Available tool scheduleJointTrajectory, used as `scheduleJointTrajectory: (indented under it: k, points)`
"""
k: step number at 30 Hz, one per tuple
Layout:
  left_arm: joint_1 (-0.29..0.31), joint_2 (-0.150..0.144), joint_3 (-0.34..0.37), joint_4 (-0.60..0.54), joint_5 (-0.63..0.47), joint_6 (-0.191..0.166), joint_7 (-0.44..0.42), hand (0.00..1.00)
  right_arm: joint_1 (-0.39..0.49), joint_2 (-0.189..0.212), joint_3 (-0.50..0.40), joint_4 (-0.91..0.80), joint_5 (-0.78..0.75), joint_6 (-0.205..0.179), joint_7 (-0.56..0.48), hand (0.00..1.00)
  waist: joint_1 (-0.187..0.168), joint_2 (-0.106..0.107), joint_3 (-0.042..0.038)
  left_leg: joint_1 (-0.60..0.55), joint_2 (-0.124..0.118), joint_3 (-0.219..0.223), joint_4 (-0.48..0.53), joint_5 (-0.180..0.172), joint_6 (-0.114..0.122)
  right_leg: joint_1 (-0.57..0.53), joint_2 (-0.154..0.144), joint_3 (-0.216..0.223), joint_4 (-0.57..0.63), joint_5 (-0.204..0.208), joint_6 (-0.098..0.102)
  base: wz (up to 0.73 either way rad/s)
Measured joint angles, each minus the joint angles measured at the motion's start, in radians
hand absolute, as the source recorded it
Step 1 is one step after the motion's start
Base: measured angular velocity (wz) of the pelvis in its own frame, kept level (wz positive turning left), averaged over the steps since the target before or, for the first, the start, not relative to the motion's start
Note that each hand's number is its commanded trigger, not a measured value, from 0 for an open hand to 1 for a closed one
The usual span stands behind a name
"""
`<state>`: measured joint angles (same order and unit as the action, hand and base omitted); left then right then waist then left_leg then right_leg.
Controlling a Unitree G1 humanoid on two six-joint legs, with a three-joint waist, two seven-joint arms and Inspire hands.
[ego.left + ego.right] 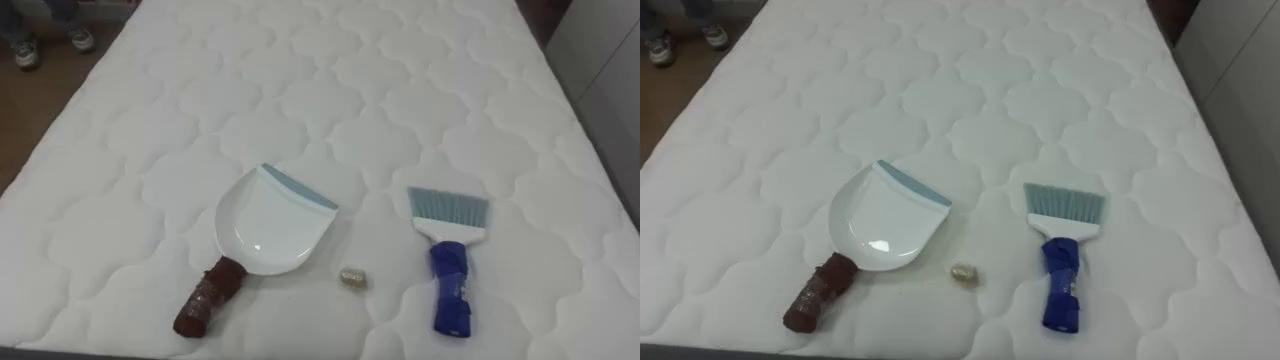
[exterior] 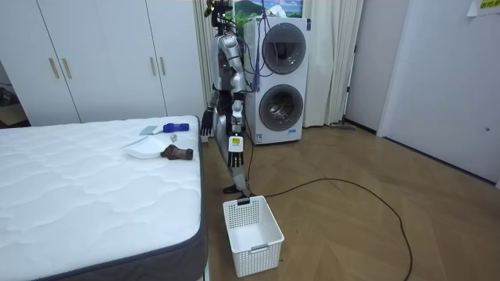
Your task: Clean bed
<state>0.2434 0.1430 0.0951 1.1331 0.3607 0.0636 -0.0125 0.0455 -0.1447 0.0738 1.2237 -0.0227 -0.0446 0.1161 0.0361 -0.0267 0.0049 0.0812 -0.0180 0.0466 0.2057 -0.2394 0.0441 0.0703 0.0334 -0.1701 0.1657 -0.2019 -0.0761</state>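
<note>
Little of the task appears to be done. On the bed (image 1: 400,90) a small crumpled scrap (image 1: 351,278) is seen lying loose on the quilted top, between the dustpan (image 1: 268,225) and the brush (image 1: 450,255). It lies just beside the pan's rounded back edge and apart from the brush. Both tools lie flat with their handles turned toward the robot, and nothing is seen inside the pan.

In the room view the robot is seen standing upright at the bed's edge, beside the tools. The left hand (image 2: 236,154) and the right hand (image 2: 207,125) hang at its sides, fingers relaxed and nothing held. A white basket (image 2: 251,234) stands on the floor near its feet.

What is left, it is judged, is everything: the tools are to be picked up, the scrap swept into the pan, and the pan probably emptied into the basket.
</note>
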Motion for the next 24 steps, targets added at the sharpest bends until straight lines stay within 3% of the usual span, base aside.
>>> scheduleJointTrajectory:
  k: [12,20,24]
  points:
    - [-0.018,0.003,-0.021,-0.005,0.003,-0.003,-0.013,0.00,0.012,0.000,0.001,0.006,0.009,-0.021,-0.051,0.00,-0.003,-0.003,-0.0021,0.001,0.000,0.004,0.000,0.000,0.000,0.003,0.000,-0.001,0.004,0.001,-0.001,0.00]
    - [-0.037,0.006,-0.020,-0.021,0.003,-0.008,0.049,0.00,0.005,-0.003,0.002,0.040,0.009,-0.030,-0.081,0.00,-0.004,-0.003,-0.0012,0.003,0.000,0.001,-0.001,0.000,0.000,0.017,0.001,-0.010,-0.014,0.002,-0.001,0.03]
    - [-0.039,0.005,-0.015,-0.089,0.001,-0.043,0.090,0.00,-0.006,-0.003,0.000,0.060,0.009,-0.038,-0.085,0.00,-0.003,-0.011,0.0039,-0.003,0.000,0.004,-0.001,0.000,0.000,0.013,0.001,-0.013,-0.017,0.002,-0.001,0.03]
